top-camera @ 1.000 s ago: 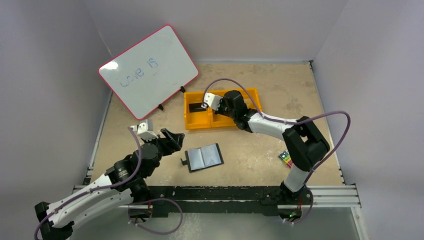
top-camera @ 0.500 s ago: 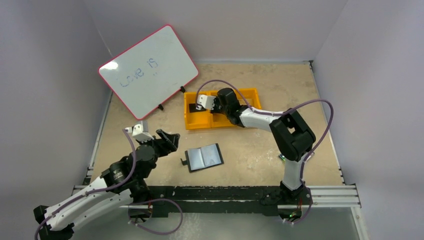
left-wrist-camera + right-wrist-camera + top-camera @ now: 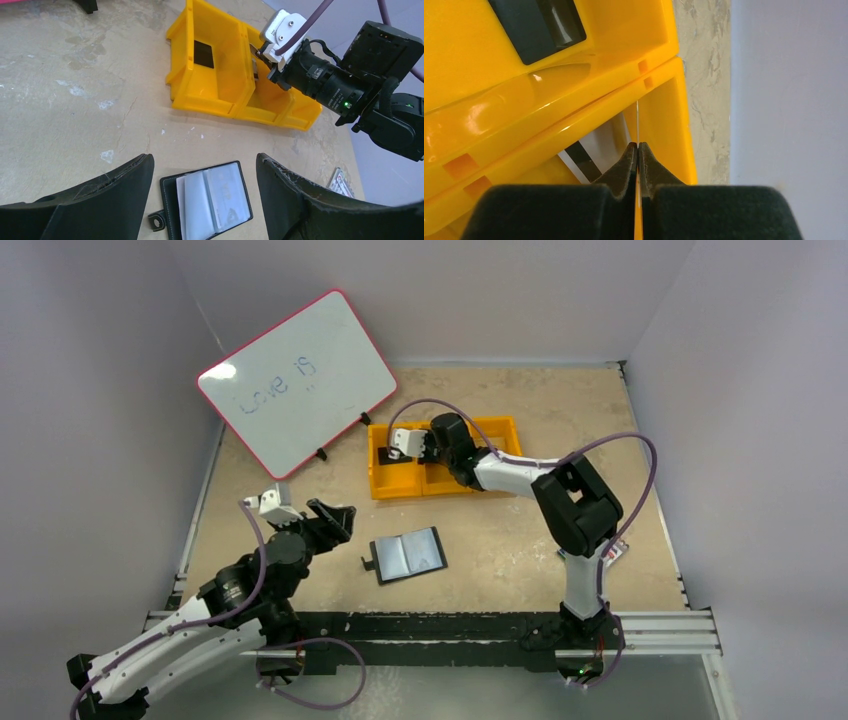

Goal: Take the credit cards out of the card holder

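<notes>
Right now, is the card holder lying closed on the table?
No, the card holder lies spread open like a book, its inside facing up.

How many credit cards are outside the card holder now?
3: a black card in the left tray compartment, a grey card in the middle one, a thin card pinched by the right gripper. More may hide in the card holder.

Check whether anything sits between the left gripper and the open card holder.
Nothing visible does. The left gripper hangs open just left of the card holder, with only bare table between them. The right gripper, shut on a credit card, is far off over the orange tray.
</notes>
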Controlling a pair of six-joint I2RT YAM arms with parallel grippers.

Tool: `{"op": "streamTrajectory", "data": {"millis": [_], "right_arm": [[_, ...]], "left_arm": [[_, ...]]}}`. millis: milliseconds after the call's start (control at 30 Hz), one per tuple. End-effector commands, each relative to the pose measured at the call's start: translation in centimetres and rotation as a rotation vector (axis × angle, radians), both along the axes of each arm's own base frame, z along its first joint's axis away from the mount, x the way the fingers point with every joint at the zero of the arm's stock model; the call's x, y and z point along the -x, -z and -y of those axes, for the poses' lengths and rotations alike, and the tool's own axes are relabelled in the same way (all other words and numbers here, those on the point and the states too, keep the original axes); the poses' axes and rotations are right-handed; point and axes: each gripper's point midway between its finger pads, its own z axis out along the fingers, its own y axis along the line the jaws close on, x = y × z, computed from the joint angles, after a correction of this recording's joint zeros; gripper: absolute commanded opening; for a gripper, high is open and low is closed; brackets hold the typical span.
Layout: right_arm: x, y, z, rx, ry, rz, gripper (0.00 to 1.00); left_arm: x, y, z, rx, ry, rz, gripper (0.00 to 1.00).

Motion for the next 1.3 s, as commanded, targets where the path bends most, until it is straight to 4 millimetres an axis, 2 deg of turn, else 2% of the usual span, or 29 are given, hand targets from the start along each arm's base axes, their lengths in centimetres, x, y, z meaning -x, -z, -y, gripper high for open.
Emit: {"op": "streamTrajectory", "data": {"millis": [0,767,967,1267], "right_arm": [[-1.4,-2.5,-1.0,-0.027,-0.016,0.081,0.01],[-2.5,-2.1,-0.9,-0.020,0.023,0.100,0.05],[-2.2,-3.0,-1.0,-0.049,0.023,0.095,0.15],[-1.0,-6.9,-1.4,-0.143,0.006,0.084,0.25]], "left_arm": [[-0.2,-2.0,-0.4,0.042,-0.026,0.033,0.74],[-0.1,-1.7,-0.3,0.035,-0.018,0.025,0.74],[-0.1,-1.6,-0.3,0.032,-0.015,0.022,0.74],[-0.2,-1.4,0.5,0.026,0.009,0.014,0.74]]}}
